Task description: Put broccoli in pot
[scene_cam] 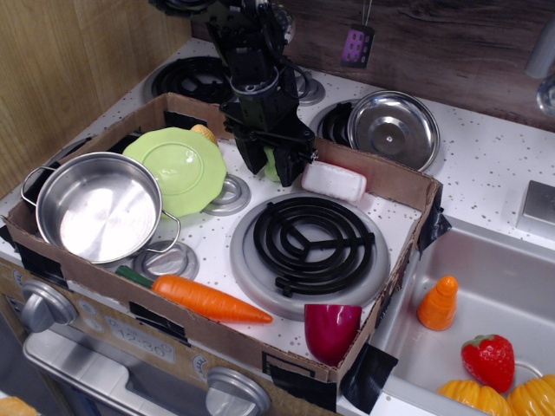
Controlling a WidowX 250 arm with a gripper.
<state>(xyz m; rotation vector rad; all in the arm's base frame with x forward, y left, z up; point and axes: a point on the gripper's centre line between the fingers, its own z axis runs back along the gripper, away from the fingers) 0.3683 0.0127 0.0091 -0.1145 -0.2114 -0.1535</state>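
Observation:
The light-green broccoli (272,162) stands at the back of the cardboard tray, mostly hidden between my fingers. My gripper (272,170) has come down over it, with one black finger on each side and the jaws still apart. The shiny steel pot (65,186) with two loop handles sits empty at the tray's front left, well left of the gripper.
A light-green plate (178,165) lies between pot and gripper. A white block (333,180) is just right of the gripper. A black coil burner (312,236), a carrot (204,299) and a purple cup (331,329) are in front. A handleless steel bowl (395,126) sits behind the cardboard wall (381,178).

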